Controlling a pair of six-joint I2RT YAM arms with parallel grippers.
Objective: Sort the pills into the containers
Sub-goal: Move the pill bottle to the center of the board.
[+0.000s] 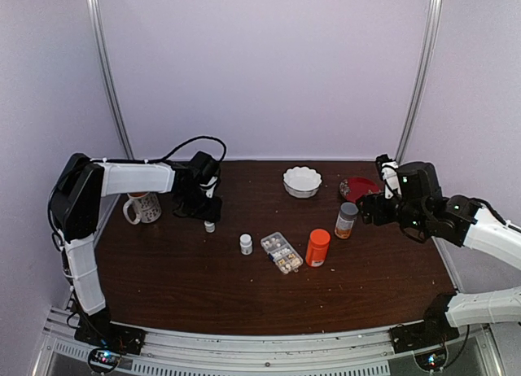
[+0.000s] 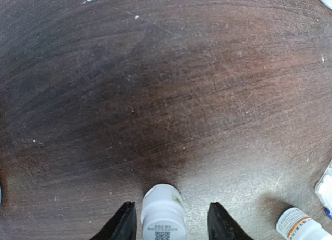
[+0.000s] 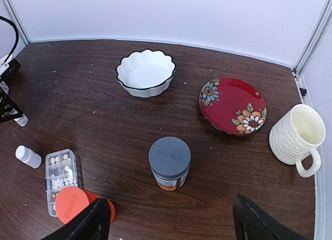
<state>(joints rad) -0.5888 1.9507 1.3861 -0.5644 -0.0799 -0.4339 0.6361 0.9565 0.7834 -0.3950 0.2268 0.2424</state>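
Left hand [image 2: 171, 204] straddles a small white bottle [image 2: 162, 219] with its fingers spread, not pinching. Right hand [image 3: 172, 198] gapes wide, facing a grey-capped bottle [image 3: 169, 162]. The box [image 1: 282, 252] of pills [image 3: 61, 180] sits mid-table [image 1: 203, 286] — orange bottle [image 1: 317, 247] at its 3 o'clock.

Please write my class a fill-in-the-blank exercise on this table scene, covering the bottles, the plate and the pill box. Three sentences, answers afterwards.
1. The left tool straddles a small bottle whose colour is ____.
2. The flowered plate near the back wall is ____.
3. Right beside the pill organizer stands a tall bottle coloured ____.

Missing words: white; red; orange.
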